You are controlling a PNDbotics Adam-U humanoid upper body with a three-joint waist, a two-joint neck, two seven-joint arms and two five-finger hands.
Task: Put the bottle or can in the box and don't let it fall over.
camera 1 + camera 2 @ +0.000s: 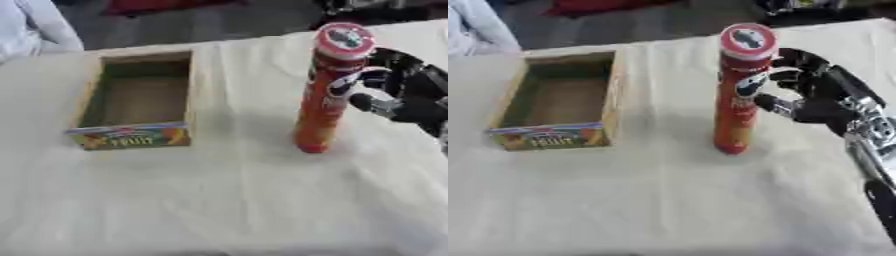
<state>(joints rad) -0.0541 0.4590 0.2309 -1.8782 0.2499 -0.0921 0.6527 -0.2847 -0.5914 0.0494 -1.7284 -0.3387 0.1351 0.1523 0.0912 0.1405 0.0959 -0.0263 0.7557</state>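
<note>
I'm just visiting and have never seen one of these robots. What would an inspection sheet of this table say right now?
Surface: table under a wrinkled cream cloth.
Job's things: tall red can stands upright on the cloth, lid on; open cardboard box with a fruit label on its near wall stands to its left, apart from it, nothing seen inside.
Clutter: nothing seen.
Hands: right hand is at the can's upper part, fingers curled toward it; whether they close on it cannot be told. Left hand not in view.
Cables: nothing seen.
Surroundings: dark floor beyond the table; pale cloth at the far left corner; something red at the far edge.
</note>
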